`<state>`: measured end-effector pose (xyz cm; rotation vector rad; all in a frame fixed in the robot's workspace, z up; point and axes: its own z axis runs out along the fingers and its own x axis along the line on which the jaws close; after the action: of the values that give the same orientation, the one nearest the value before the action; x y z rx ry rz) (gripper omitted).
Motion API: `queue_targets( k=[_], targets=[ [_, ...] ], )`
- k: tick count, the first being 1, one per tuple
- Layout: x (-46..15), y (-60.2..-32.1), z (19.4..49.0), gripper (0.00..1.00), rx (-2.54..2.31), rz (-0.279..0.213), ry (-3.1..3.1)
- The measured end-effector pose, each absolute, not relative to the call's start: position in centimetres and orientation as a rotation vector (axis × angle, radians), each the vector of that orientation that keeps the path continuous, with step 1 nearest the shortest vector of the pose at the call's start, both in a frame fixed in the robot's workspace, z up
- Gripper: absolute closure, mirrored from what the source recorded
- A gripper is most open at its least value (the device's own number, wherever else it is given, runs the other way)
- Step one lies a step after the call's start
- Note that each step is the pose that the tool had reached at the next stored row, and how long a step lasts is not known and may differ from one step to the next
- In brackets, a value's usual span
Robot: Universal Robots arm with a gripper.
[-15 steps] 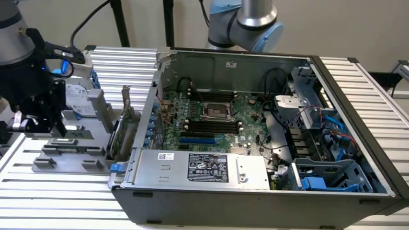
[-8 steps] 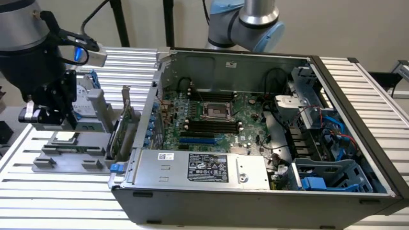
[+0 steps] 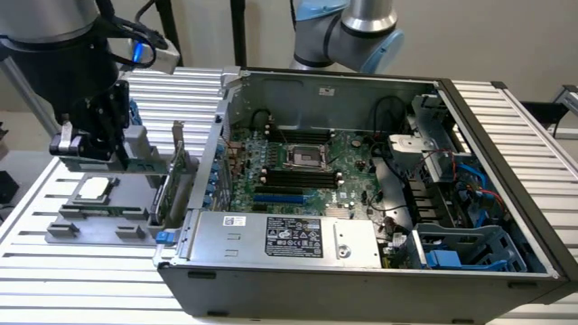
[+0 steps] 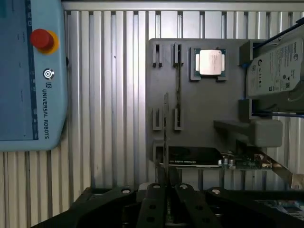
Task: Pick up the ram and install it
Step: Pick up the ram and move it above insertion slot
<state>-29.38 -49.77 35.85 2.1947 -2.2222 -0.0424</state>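
Note:
The ram appears in the wrist view edge-on, as a thin strip running out from between my fingers above the grey parts tray. My gripper is shut on it. In the exterior view the gripper hangs over the tray at the left, and the ram lies level beneath it. The open computer case stands to the exterior view's right. Its black memory slots lie on the green motherboard, well apart from the gripper.
The tray also carries a silver processor, a hard drive and an upright expansion card. A blue teach pendant with a red button lies on the slatted table. The case wall stands between the tray and the motherboard. Part of the robot arm rises behind the case.

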Motion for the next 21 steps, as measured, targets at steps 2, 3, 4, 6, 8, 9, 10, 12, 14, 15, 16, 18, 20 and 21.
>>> queue_targets(
  k=[2,3,4,6,8,9,10,12,14,15,16,18,20,21],
  targets=[
    [-28.5,-49.8,36.5,0.86,2.196,-0.045,-2.223],
    [-28.0,-49.8,36.8,0.86,2.197,-0.046,-2.224],
    [-27.6,-49.8,37.0,0.86,2.197,-0.048,-2.225],
    [-26.6,-49.8,37.4,0.86,2.199,-0.051,-2.226],
    [-25.7,-49.8,37.5,0.86,2.201,-0.056,-2.228],
    [-25.3,-49.8,37.5,0.86,2.202,-0.059,-2.229],
    [-24.8,-49.8,37.5,0.86,2.204,-0.062,-2.231],
    [-23.9,-49.8,37.5,0.86,2.206,-0.068,-2.233],
    [-23.0,-49.8,37.5,0.86,2.208,-0.071,-2.234],
    [-22.5,-49.8,37.5,0.86,2.208,-0.072,-2.235],
    [-22.1,-49.8,37.5,0.86,2.209,-0.073,-2.235],
    [-21.2,-49.8,37.5,0.86,2.209,-0.075,-2.236],
    [-20.3,-49.8,37.5,0.86,2.21,-0.076,-2.236],
    [-19.8,-49.8,37.5,0.86,2.21,-0.077,-2.237]
  ],
)
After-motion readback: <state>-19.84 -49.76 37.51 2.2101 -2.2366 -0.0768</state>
